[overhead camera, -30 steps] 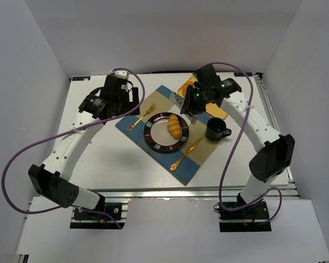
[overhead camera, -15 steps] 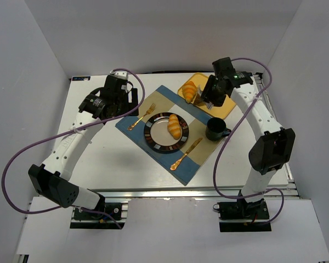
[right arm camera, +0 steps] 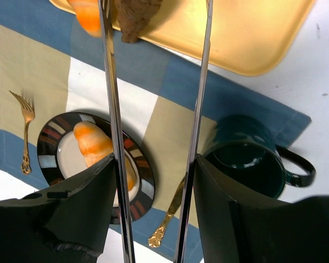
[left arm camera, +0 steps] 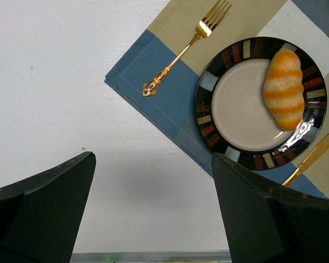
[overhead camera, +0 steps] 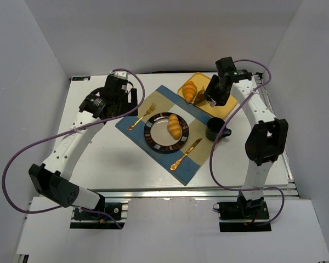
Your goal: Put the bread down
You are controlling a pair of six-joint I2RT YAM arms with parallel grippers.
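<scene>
One striped orange croissant (overhead camera: 175, 126) (left arm camera: 284, 87) lies on the dark-rimmed plate (overhead camera: 153, 137). A second croissant (overhead camera: 190, 90) (right arm camera: 86, 13) and a dark brown pastry (right arm camera: 136, 13) sit side by side on the yellow tray (overhead camera: 220, 112). My right gripper (overhead camera: 213, 92) (right arm camera: 153, 164) hovers over the tray, partly open and holding metal tongs (right arm camera: 112, 109). The tongs' arms stand apart with the brown pastry between them, the left arm crossing the gap between croissant and brown pastry. My left gripper (overhead camera: 122, 102) (left arm camera: 153, 208) is open and empty above bare table, left of the plate.
A blue and tan placemat (overhead camera: 153, 101) holds the plate, a gold fork (overhead camera: 141, 118) on its left and a gold knife (overhead camera: 186, 153) on its right. A dark green mug (overhead camera: 215, 130) (right arm camera: 247, 159) stands just below the tray. White walls enclose the table.
My right arm has swung from beside the plate back to over the yellow tray, and the tongs' arms have spread apart. The left arm and the plated croissant have not moved.
</scene>
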